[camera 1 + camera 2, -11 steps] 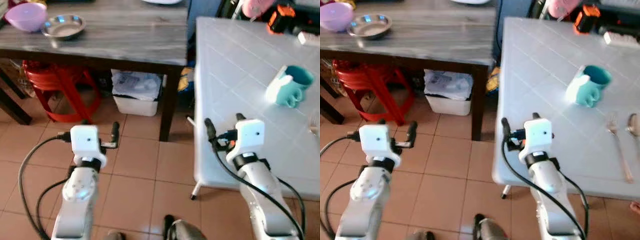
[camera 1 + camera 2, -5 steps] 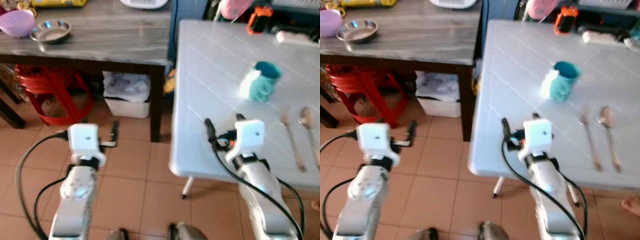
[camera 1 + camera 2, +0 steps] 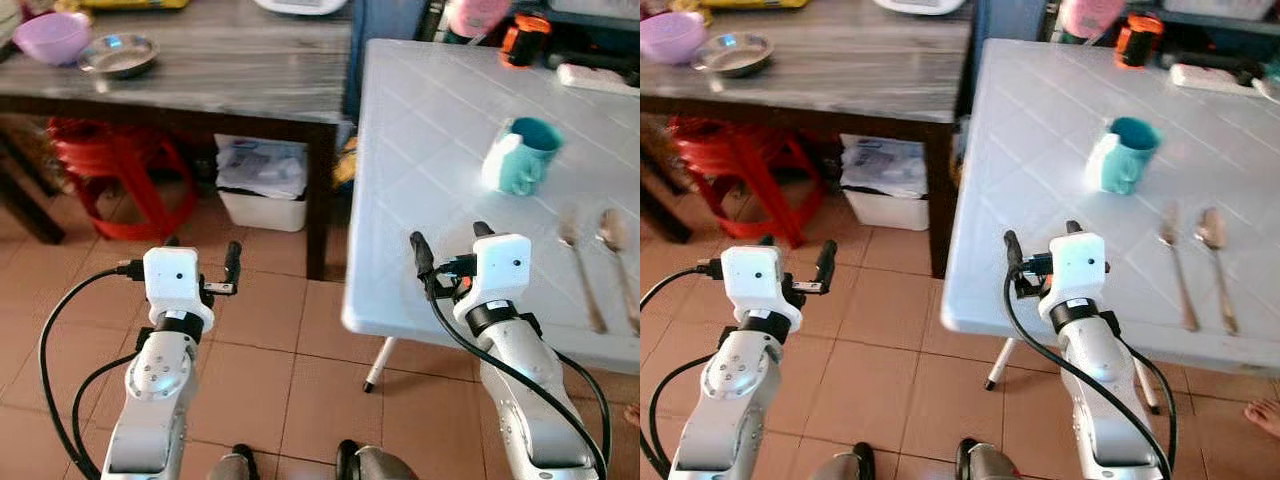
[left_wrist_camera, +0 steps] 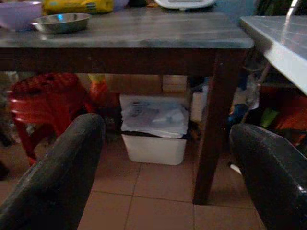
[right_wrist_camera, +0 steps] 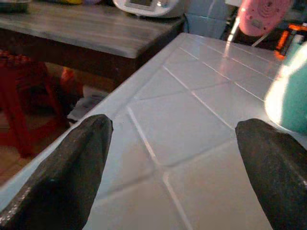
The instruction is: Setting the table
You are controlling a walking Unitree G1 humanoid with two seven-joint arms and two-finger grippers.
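Mug (image 3: 1123, 154) on right table (image 3: 1040, 150), fork (image 3: 1175, 265) and spoon (image 3: 1216, 262) nearer; bowls (image 3: 732, 52) on left table (image 3: 860, 70).

White table (image 3: 440, 170): near-left stretch lying bare ahead of the right gripper (image 3: 448, 243), fingers spread. Teal mug (image 3: 522, 156) standing farther in; fork (image 3: 578, 268) and spoon (image 3: 616, 250) lying to its right. Left gripper (image 3: 200, 262) hanging over open floor, dark table (image 3: 230, 70) blocking beyond.

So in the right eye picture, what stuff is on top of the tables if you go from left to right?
Purple bowl → steel dish → teal mug → fork → spoon. The first two sit on the wooden table, the rest on the white table.
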